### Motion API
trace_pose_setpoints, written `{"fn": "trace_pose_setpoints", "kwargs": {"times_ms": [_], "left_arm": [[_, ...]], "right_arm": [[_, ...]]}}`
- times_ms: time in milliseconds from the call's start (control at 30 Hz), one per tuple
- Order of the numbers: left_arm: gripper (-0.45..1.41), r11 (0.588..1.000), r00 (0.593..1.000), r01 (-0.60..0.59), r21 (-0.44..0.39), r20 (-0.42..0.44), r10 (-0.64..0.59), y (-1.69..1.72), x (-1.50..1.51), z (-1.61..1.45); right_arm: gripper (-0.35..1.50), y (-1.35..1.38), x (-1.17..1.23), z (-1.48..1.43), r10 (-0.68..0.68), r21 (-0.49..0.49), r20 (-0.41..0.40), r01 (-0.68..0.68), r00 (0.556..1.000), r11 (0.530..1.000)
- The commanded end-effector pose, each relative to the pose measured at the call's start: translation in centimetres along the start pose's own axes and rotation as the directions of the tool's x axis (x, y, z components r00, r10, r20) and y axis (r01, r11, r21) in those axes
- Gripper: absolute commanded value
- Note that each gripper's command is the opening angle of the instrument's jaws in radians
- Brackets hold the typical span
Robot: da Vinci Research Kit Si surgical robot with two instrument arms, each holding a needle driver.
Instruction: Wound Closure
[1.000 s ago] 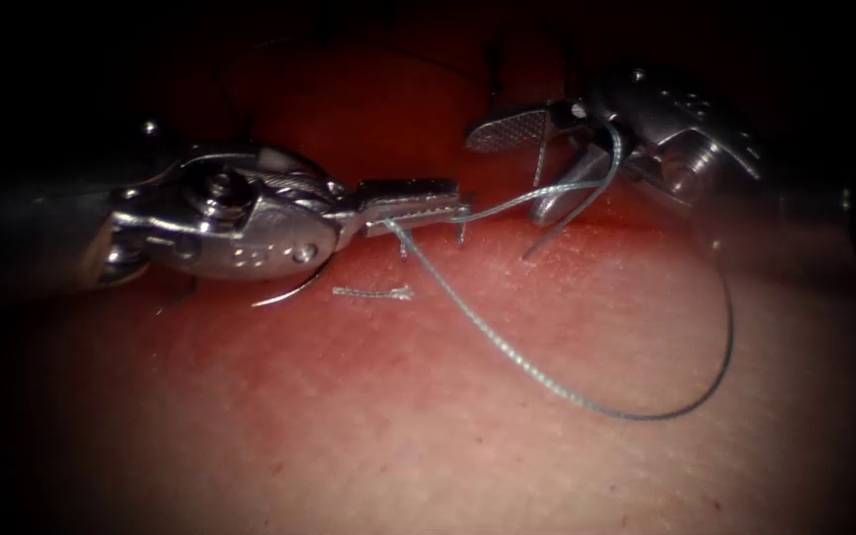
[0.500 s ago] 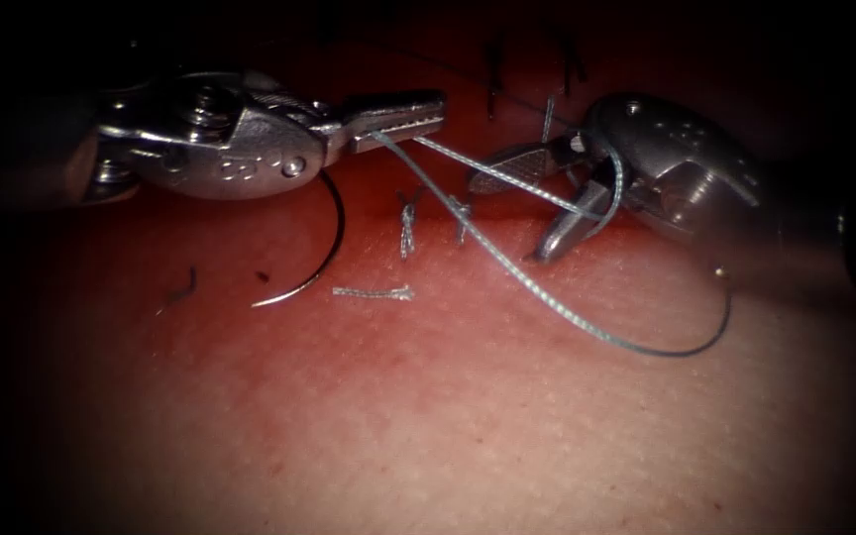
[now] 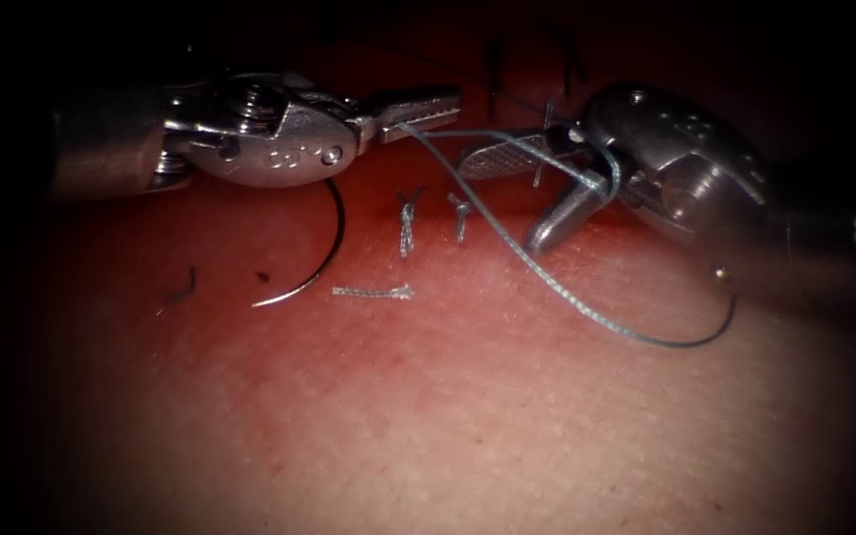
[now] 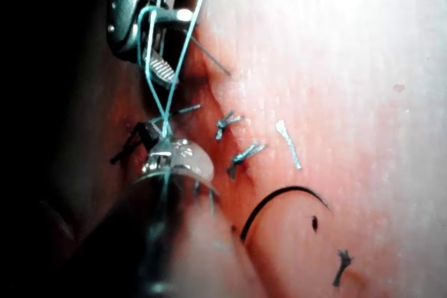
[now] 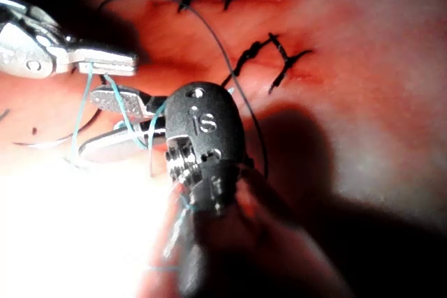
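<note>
A raised letter "S" stands on the right tool [image 5: 206, 120]'s dark wrist housing.

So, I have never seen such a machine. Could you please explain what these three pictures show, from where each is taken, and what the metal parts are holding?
This is a surgical practice robot with two thin arms, stitching a cut in pork belly, the tissue. The endoscope view looks from above and in front; the two wrist views are taken from small cameras close to each arm.

The left tool has its jaws shut on the thread. The right tool has its jaws open, holding nothing; the thread loops around it.

The curved needle lies loose on the tissue, left of the cut, held by neither tool and not in the tissue. Near it lies a cut end of thread. Finished stitches stand along the cut.
</note>
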Motion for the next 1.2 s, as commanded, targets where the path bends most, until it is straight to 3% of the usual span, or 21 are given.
{"fn": "trace_pose_setpoints", "kwargs": {"times_ms": [33, 233, 500, 733, 833, 1067, 1200], "left_arm": [[-0.45, 1.000, 1.000, -0.002, 0.003, 0.005, 0.002, -0.03, 0.02, 0.10], [-0.45, 0.999, 0.999, 0.007, 0.044, 0.042, -0.009, -0.05, 0.15, 0.08], [-0.45, 0.986, 0.957, 0.095, 0.139, 0.258, -0.128, 0.03, 0.29, 0.09], [-0.45, 0.981, 0.912, 0.116, 0.158, 0.374, -0.168, 0.21, 0.39, 0.11], [-0.45, 0.979, 0.895, 0.121, 0.166, 0.408, -0.180, 0.31, 0.41, 0.14], [-0.45, 0.975, 0.870, 0.130, 0.180, 0.451, -0.199, 0.42, 0.48, 0.20], [-0.45, 0.972, 0.849, 0.127, 0.196, 0.485, -0.209, 0.42, 0.53, 0.16]], "right_arm": [[0.69, 0.08, -0.01, 0.10, -0.001, -0.011, -0.017, 0.001, 1.000, 1.000], [0.69, 0.18, 0.01, 0.08, 0.002, -0.050, -0.058, -0.005, 0.998, 0.999], [0.68, 0.24, -0.05, 0.09, -0.011, -0.139, -0.155, -0.011, 0.988, 0.990], [0.62, 0.26, -0.09, 0.14, 0.010, -0.238, -0.210, -0.061, 0.978, 0.969], [0.49, 0.25, -0.10, 0.14, 0.040, -0.260, -0.228, -0.100, 0.973, 0.961], [0.46, 0.23, -0.11, 0.13, 0.061, -0.321, -0.256, -0.144, 0.965, 0.936], [0.41, 0.21, -0.10, 0.08, 0.057, -0.429, -0.286, -0.181, 0.957, 0.885]]}}
